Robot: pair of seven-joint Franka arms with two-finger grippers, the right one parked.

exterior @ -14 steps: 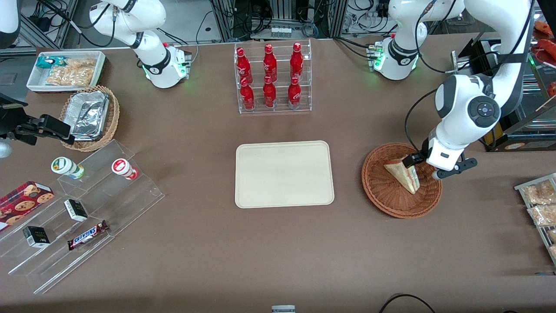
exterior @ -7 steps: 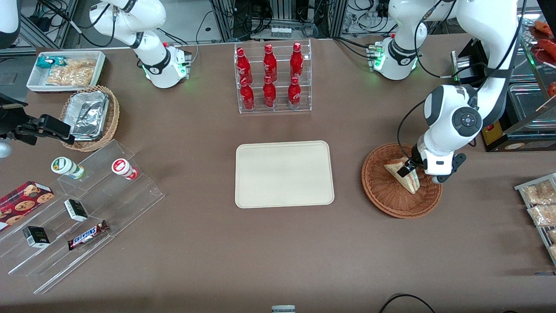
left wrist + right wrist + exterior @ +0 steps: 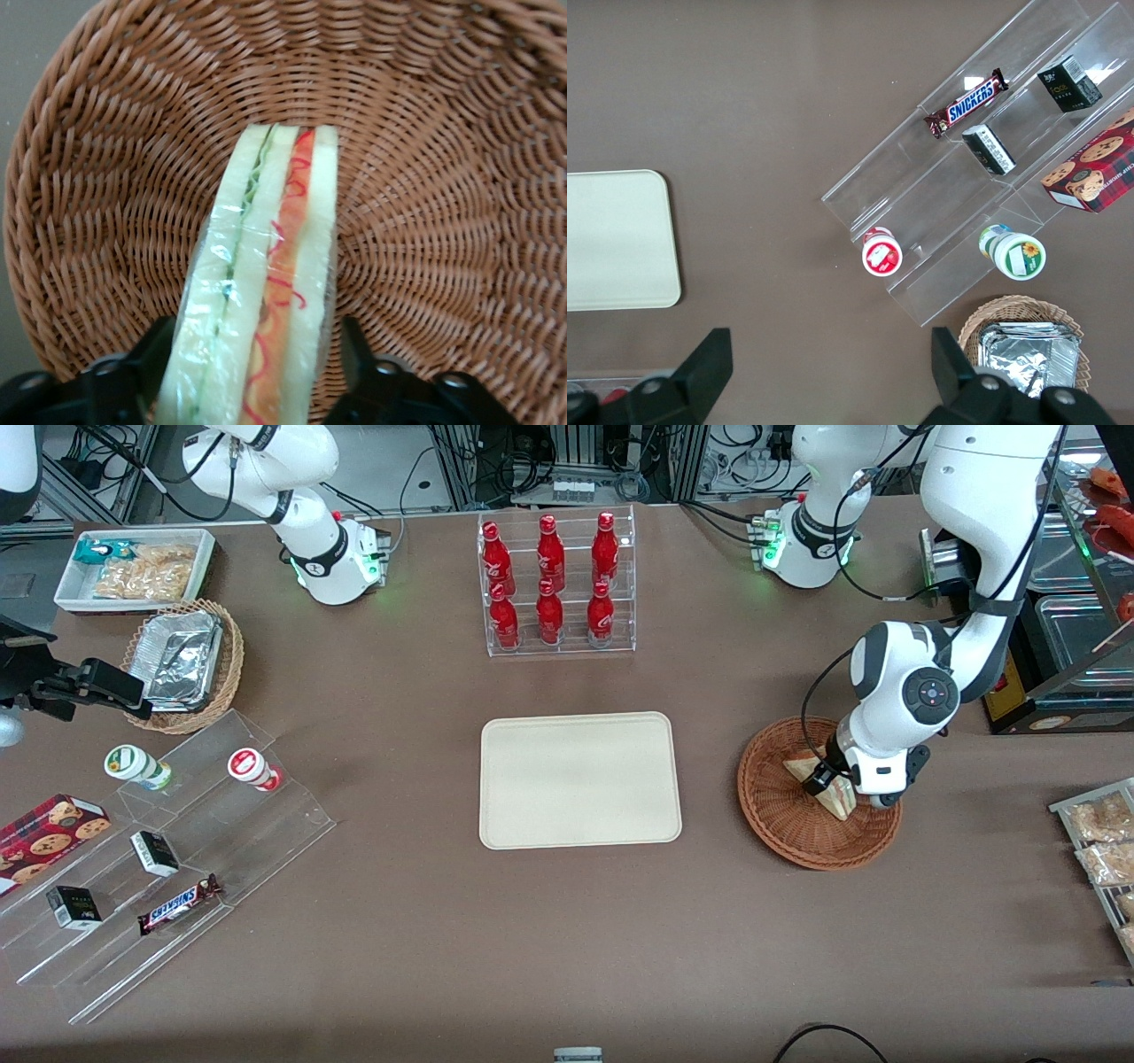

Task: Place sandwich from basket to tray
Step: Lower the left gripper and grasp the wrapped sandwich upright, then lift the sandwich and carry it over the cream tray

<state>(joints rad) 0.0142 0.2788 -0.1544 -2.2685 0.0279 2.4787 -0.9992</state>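
You are seeing the tool hiding much of the sandwich in the basket; whether its fingers are touching it is unclear.

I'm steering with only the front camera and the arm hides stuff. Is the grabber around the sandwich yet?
Observer: Yes. The wrist camera shows the gripper open, one finger on each side of the sandwich.
Operator: Is it squeezing?
Observer: Not visibly; the bread isn't squashed.
Operator: How is the sandwich sitting?
Observer: On edge in the basket, its red and green filling stripes facing the wrist camera.
Operator: Anything on the tray?
Observer: No, the tray is bare.
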